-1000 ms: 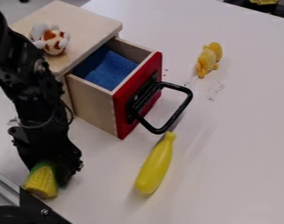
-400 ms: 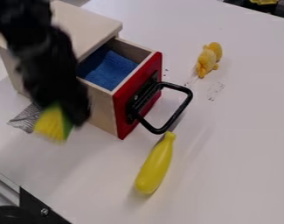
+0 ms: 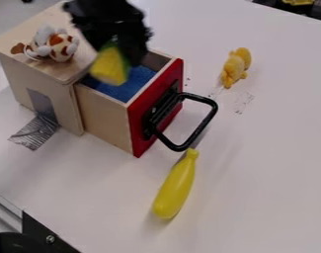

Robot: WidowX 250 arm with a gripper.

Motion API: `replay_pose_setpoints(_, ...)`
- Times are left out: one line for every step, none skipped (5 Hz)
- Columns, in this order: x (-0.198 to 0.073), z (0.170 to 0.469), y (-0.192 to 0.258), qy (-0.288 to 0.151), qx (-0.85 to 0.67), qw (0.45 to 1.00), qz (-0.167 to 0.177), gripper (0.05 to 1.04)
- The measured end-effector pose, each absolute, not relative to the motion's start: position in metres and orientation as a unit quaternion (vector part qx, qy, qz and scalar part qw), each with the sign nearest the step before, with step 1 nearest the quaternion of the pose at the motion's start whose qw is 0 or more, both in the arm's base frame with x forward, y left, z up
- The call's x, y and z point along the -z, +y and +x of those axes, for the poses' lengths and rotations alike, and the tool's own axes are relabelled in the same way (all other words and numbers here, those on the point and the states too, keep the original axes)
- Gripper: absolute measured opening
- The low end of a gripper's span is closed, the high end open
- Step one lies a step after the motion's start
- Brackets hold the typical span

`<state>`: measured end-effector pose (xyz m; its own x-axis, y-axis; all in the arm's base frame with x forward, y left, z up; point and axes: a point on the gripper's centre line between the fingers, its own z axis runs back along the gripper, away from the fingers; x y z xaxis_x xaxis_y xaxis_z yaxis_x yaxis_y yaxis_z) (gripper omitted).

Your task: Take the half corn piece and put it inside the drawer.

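High over the left part of the drawer, the gripper is shut on the half corn piece, whose yellow side faces the camera and whose green husk is toward the right. The drawer stands pulled out of the wooden box, with a red front, a black handle and blue cloth inside. The arm and corn hide part of the drawer's opening.
A spotted plush toy lies on top of the wooden box. Before the handle lies a yellow banana-shaped toy. A small yellow plush rests at the upper right. Silvery tape sticks to the table by the box.
The gripper has carried the corn up and to the right, from low at the left to above the drawer. The box top and its plush toy have come back into sight.
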<state>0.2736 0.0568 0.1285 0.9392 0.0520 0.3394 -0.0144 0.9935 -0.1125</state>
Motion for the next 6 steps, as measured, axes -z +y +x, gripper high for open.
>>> replay_pose_setpoints(-0.112,0.294,0.049,-0.161,-0.004,0.986,-0.046,0.669)
replay_pose_setpoints(-0.101,0.301,0.051,-0.151,0.003,0.988,-0.025,0.713)
replay_pose_setpoints(-0.104,0.304,0.057,-0.15,0.008,0.989,-0.007,0.972)
replay_pose_setpoints(-0.108,0.299,0.06,-0.136,0.012,0.991,0.0,0.999)
replay_pose_setpoints(-0.133,0.293,0.061,-0.146,0.022,0.989,-0.002,0.998)
replay_pose_setpoints(-0.148,0.282,0.061,-0.148,0.028,0.989,-0.01,0.998)
